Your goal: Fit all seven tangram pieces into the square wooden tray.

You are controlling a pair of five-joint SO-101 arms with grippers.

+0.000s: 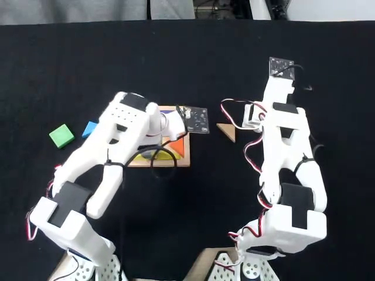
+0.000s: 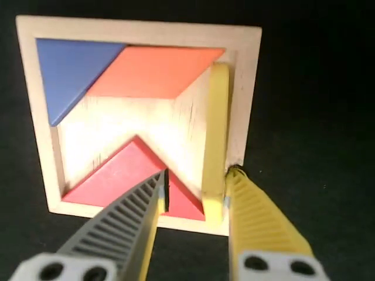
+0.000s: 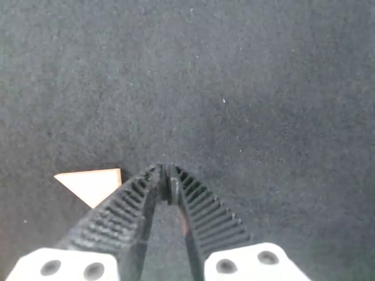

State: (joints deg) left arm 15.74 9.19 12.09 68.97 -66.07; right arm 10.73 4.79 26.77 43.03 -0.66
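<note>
tangram tray [image 2: 140, 30] holds four of seven: my left hand [image 2: 196, 181], open, straddles the yellow piece [image 2: 217, 129], on edge at its wall, beside red triangle [image 2: 132, 175], orange parallelogram [image 2: 155, 71], blue triangle [image 2: 70, 67]. my right hand [image 3: 169, 175] is closed, empty; tan triangle [image 3: 91, 182], green square [image 1: 61, 136], blue piece [image 1: 89, 129] wait outside.

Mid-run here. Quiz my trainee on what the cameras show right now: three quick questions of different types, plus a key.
1. True or false: the right jaws are shut on the plain wooden triangle.
2. Which piece is up on its edge against the wall of the wooden tray, by the left jaws? A) blue triangle B) yellow piece C) red triangle
3. Fill in: ___ pieces lie on the black table outside the tray.
Key: 1 false, they are shut empty beside it. 2 B. 3 three: green square, small blue piece, wooden triangle.
</note>
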